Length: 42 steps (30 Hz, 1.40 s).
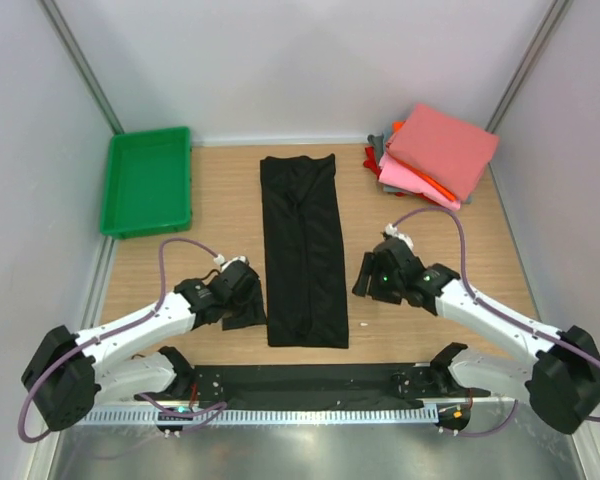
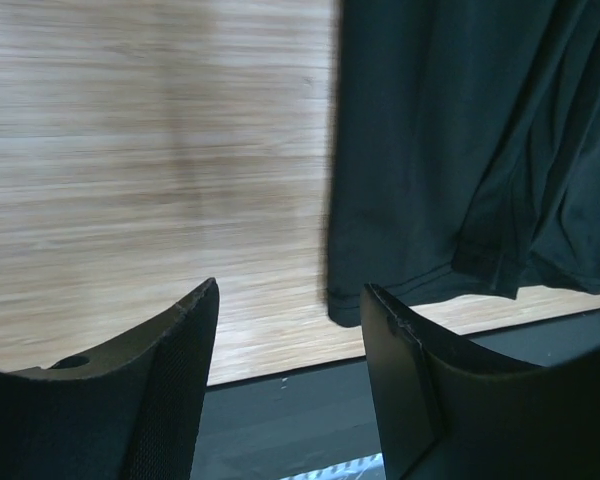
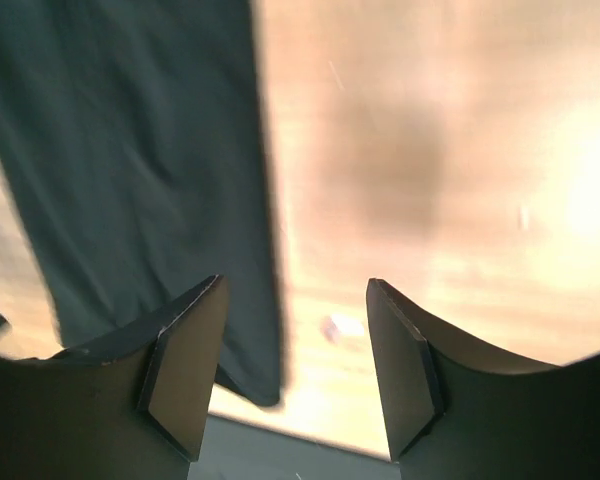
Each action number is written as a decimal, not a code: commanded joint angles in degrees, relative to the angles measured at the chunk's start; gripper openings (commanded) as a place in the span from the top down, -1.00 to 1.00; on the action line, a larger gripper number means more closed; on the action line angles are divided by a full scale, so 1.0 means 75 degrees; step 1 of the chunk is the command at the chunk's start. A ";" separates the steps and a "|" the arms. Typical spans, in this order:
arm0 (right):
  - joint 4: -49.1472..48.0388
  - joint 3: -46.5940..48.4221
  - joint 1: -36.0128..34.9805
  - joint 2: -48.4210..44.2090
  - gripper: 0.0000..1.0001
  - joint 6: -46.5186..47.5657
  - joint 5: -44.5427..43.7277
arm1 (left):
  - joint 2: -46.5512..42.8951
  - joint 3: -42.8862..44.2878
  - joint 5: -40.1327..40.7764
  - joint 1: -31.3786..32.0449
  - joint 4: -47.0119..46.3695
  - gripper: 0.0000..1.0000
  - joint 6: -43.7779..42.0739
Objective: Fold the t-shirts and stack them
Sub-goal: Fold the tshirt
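The black t-shirt lies flat on the table's middle, folded into a long narrow strip running from far to near. Its near corner shows in the left wrist view, and its edge in the right wrist view. A stack of folded t-shirts, salmon-pink on top over pink, red, orange and grey, sits at the back right. My left gripper is open and empty, just left of the strip's near end. My right gripper is open and empty, just right of the strip.
A green plastic tray stands at the back left. A small white speck lies on the wood near the strip's near right corner. A black strip runs along the table's near edge.
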<state>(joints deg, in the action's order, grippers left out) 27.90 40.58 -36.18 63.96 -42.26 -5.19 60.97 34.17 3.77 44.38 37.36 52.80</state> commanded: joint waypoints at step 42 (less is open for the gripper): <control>-0.1296 -0.2915 -0.2617 -0.1637 0.97 -0.3166 0.0411 | 0.0988 -0.0585 0.0727 0.2133 -0.1445 1.00 0.2593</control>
<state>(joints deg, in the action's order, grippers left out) 15.57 16.14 -55.16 53.54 -65.73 0.49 69.08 28.71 7.51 58.83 22.39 70.63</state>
